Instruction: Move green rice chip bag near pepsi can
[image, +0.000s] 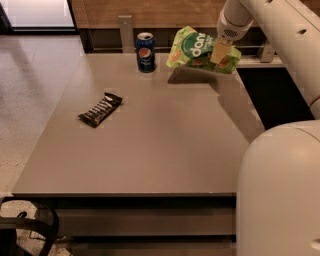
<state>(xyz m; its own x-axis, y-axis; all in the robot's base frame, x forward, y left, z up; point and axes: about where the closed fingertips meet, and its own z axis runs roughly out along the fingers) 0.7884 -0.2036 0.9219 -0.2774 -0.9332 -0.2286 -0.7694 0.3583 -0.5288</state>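
Entry: carry phase, bag aloft.

The two-finger gripper, at the end of the white jointed arm, sits above the far right part of the flat grey-brown table, close to its back edge. It is clenched on the green rice chip bag, a large crinkly light-green pouch with a dark green oval, white lettering and orange chip pictures. One pale jaw lies across the bag's right side. The other I take to be behind the film, out of sight.

The bag hangs clear of the table. Its dark shadow falls on the surface below with a gap between the two. I read the lift as deliberate, since a soft pouch dragged across the top would crumple or snag. Because the pinch is at the right end, the free left end sticks out toward the target.

The pepsi can, a small blue metal drink can with a red-white-blue round logo and silver top, stands upright at the back of the table. It is left of the bag, near it but not touching.

Judgement: the travel looks nearly done, and what remains is lowering and letting go. My concern is the protruding left corner. A light can tips easily, so I would descend here rather than go further left.

A flat black-and-white wrapped snack bar lies mid-left, well apart from both and out of the way.
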